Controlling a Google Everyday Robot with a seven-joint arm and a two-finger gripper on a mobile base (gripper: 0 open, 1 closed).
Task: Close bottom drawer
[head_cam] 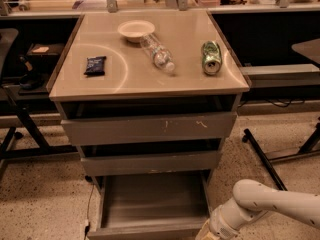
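– Speckled floor (pixel 40 209) under the grey metal cabinet (pixel 150 129): where's the wide, shallow grey metal bottom drawer (pixel 150 201)?
– Pulled out, lowest of three.
– And the gripper (pixel 206 232)?
– Low down, just beside the drawer's front right corner; it's shut; whether it's holding anything thin, I can't tell

bowl (pixel 136 30), bottle (pixel 157 54), green can (pixel 211 57), dark packet (pixel 95 65)

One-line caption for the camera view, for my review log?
Three-drawer cabinet with the bottom drawer open; the gripper low beside its front corner, at the frame's bottom edge.
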